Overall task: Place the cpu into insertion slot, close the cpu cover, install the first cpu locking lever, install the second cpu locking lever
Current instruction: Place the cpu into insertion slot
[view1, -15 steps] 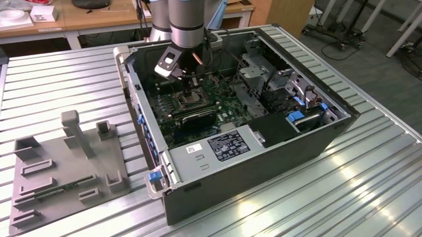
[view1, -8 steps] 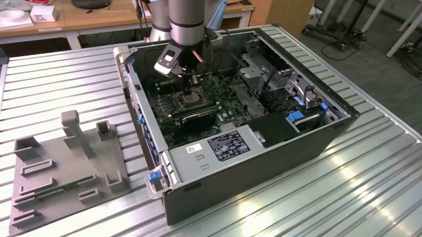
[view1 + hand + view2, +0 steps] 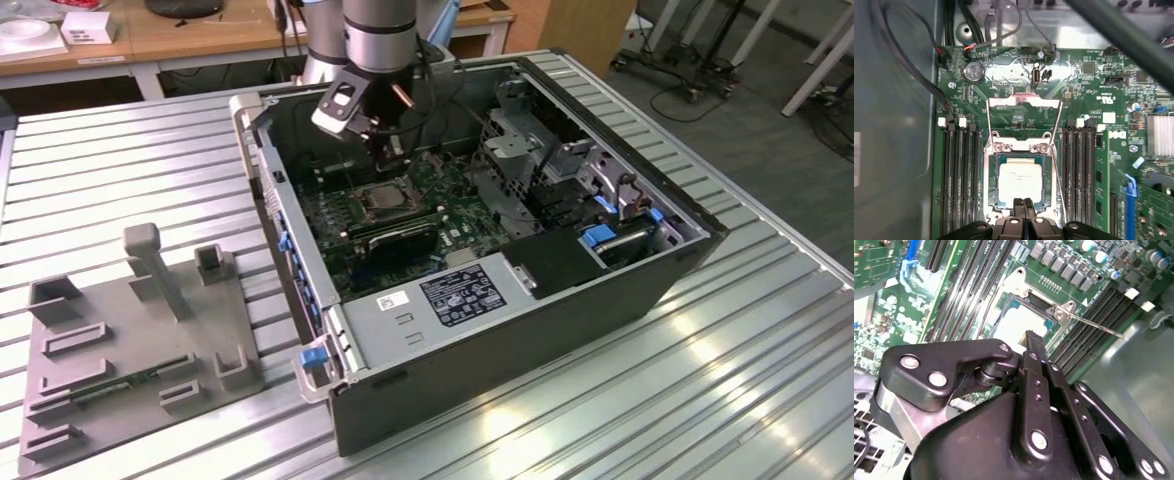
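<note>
First wrist view: cpu [image 3: 1020, 181] sat in insertion slot [image 3: 991, 185], cpu cover [image 3: 1024, 103] hinged open past it. Gripper [image 3: 1024, 204] fingers were pressed together, empty, near cpu edge. Risk: dropping lower could scrape cpu, shift it off seat.

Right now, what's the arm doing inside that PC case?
The arm's end effector hovers over the board, fingers together and holding nothing. The cpu already sits in the insertion slot. The cpu cover is flipped open, and a locking lever sticks out unlatched.
</note>
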### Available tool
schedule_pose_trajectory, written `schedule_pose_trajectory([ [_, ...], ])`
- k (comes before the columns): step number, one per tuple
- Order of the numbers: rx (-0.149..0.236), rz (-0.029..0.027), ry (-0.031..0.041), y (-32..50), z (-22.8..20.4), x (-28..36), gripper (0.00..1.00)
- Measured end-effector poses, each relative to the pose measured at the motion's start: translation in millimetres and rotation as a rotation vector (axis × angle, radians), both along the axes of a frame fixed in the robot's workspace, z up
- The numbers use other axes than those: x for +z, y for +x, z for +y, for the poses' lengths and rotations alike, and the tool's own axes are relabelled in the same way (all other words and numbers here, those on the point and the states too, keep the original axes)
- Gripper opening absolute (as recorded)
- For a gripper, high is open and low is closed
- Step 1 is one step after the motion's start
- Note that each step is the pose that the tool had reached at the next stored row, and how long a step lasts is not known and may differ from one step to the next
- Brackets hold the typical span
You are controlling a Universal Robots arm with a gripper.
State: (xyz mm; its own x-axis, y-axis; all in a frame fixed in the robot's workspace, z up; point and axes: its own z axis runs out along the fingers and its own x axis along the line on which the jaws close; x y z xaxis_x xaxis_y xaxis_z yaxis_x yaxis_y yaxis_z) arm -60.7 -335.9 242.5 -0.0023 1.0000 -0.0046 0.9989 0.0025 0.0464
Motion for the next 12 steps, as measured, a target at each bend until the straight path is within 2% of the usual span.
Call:
schedule_pose_trajectory([
  [6, 0.0, 0.0, 0.0, 1.0, 0.0, 13.4, 0.1],
  [12, 0.0, 0.0, 0.0002, 1.3, 0.0, 13.8, 0.1],
])
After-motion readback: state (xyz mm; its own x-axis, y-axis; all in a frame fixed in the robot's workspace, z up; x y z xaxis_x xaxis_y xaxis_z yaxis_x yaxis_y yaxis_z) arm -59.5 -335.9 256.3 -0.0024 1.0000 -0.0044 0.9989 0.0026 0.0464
